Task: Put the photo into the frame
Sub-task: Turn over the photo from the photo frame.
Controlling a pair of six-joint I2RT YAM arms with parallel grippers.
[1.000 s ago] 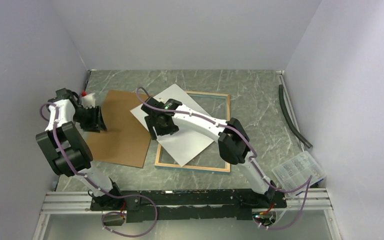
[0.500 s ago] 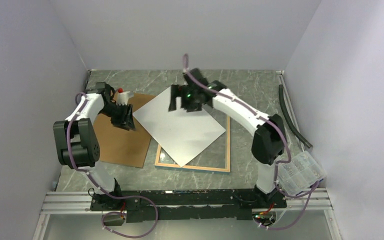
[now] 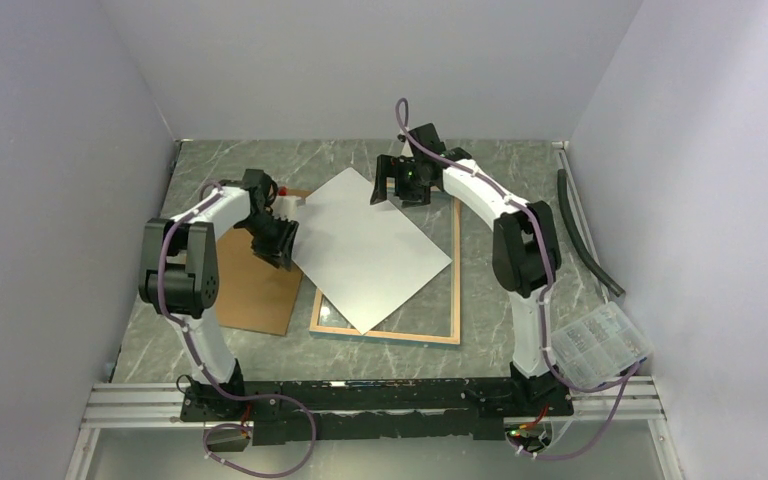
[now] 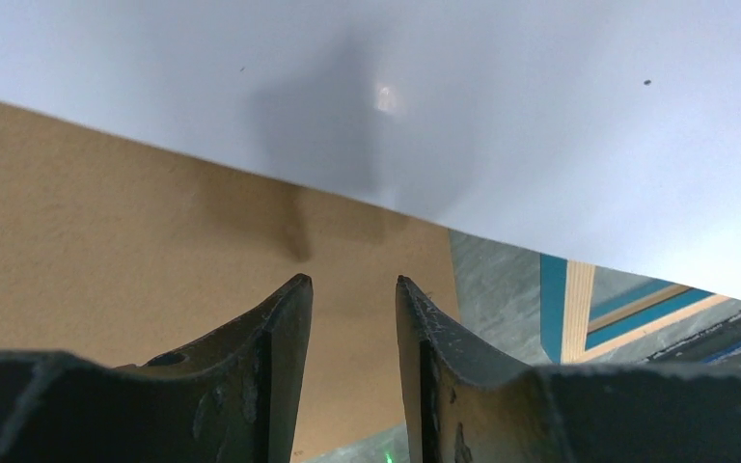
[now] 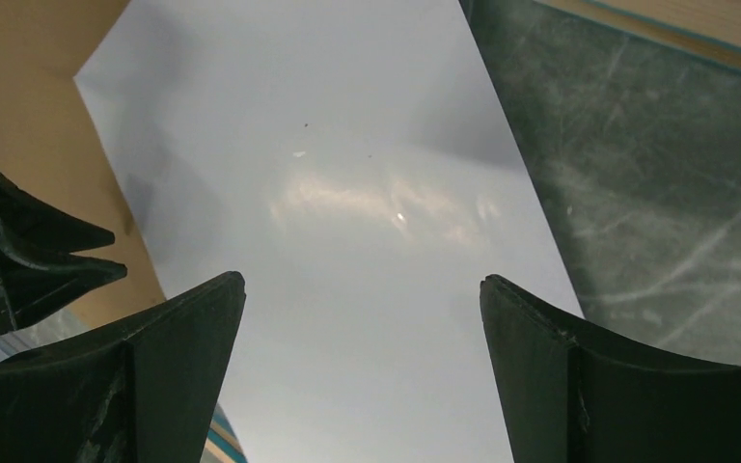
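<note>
Here the photo [image 3: 365, 250] shows only white, covering part of the frame [image 3: 390, 335].

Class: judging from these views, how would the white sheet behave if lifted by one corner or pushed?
The photo looks paper-thin, so it is probably floppy and light, sagging from a corner. Its glossy sheen suggests it may slide easily. It bridges the frame and backing board, so a push might buckle it.

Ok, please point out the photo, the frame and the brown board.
photo [image 3: 370, 245], top view, middle of its blank white back.
frame [image 3: 385, 335], top view, near wooden rim.
brown board [image 3: 255, 290], top view, bare near part.
</note>
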